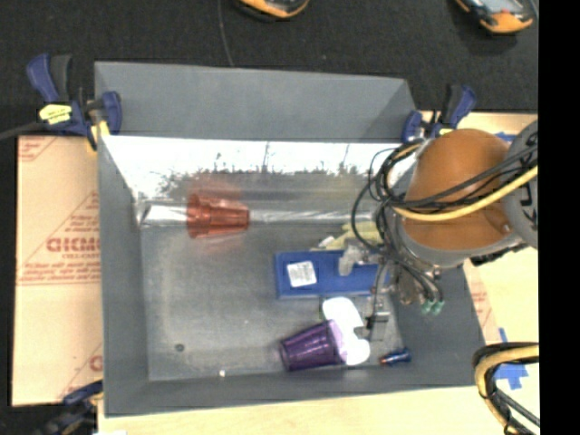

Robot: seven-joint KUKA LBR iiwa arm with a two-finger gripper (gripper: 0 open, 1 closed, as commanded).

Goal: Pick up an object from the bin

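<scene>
The arm (pixel 453 198), with its orange cover and looped cables, reaches in from the right over the right-hand half of the grey bin (pixel 122 279). The jaws hang low near the front right of the bin floor, just at the right edge of a white rounded piece (pixel 341 315) (a cap or small bottle; its kind is hard to make out). Whether the jaws are open or closed cannot be told. No thing can be seen held in them, and it is not clear whether they touch the white piece.

Just behind the white piece a blue box (pixel 313 276) with a white label lies flat, a little right of the bin's middle, with its right end under the arm. To the left of the white piece a purple cup (pixel 308 347) lies on its side close to the front wall, its right end meeting the white piece. A small blue and red thing (pixel 395 358) lies near the front wall, to the right of the cup and just in front of the jaws. A crumpled cream thing (pixel 337 241) lies behind the blue box, partly hidden by the cables. A red see-through cup (pixel 217 217) lies on its side at the back left, well apart from the rest.
</scene>
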